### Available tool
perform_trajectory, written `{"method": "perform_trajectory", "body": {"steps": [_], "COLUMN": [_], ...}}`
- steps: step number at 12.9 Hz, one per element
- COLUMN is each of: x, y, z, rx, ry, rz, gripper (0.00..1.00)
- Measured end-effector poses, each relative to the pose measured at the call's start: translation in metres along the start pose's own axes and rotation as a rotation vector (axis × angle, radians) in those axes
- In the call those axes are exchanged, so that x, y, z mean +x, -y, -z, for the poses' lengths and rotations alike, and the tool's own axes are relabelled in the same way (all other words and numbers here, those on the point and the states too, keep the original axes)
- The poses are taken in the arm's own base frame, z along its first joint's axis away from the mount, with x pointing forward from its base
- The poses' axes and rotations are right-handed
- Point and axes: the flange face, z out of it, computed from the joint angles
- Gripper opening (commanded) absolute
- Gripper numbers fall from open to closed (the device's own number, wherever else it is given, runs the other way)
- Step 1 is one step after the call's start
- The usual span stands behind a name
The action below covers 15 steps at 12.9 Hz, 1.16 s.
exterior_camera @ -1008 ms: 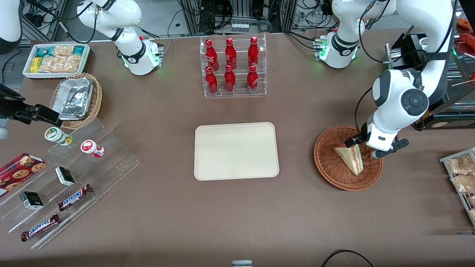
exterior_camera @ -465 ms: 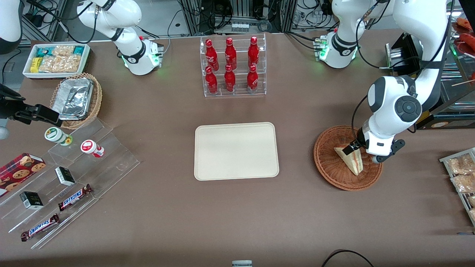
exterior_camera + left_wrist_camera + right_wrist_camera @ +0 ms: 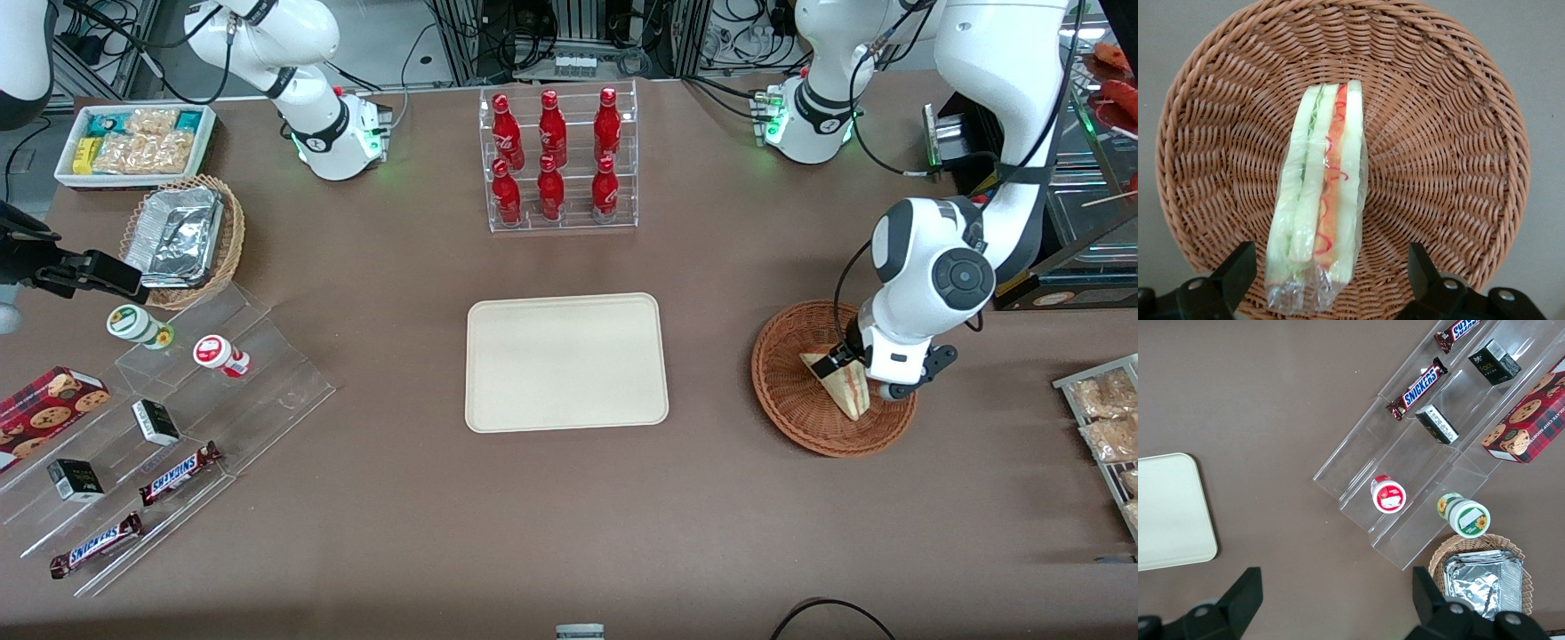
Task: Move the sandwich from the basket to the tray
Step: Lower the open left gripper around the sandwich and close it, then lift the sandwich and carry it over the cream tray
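Fingers [image 3: 1237,273] wide apart, gripper [image 3: 1328,280] over sandwich [image 3: 1319,213] in basket [image 3: 1458,167] — nothing held; no wrapper label legible

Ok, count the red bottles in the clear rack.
6 red bottles stand in the clear rack: three on the upper step, three on the lower step nearer the front camera. None look hidden. The gripper is over the sandwich in the basket, jaws open.
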Motion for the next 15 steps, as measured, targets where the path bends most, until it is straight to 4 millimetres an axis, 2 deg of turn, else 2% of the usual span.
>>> {"method": "perform_trajectory", "body": {"steps": [3, 4, 5, 6, 7, 8, 12, 13, 15], "x": [0.006, 0.007, 0.008, 0.008, 0.008, 0.008, 0.009, 0.012, 0.020], "y": [0.000, 0.000, 0.001, 0.001, 0.001, 0.002, 0.005, 0.003, -0.006], "z": [-0.009, -0.012, -0.014, -0.016, -0.018, -0.020, -0.021, -0.014, 0.013], "rx": [0.019, 0.022, 0.024, 0.024, 0.026, 0.029, 0.044, 0.055, 0.082], "ry": [-0.009, -0.007, -0.005, -0.004, -0.001, 0.002, 0.019, 0.031, 0.059], "rz": [-0.015, -0.015, -0.014, -0.014, -0.014, -0.012, -0.037, -0.053, -0.083], "gripper": [1.00, 0.89, 0.55, 0.34, 0.07, 0.00, 0.00, 0.00, 0.00]}}
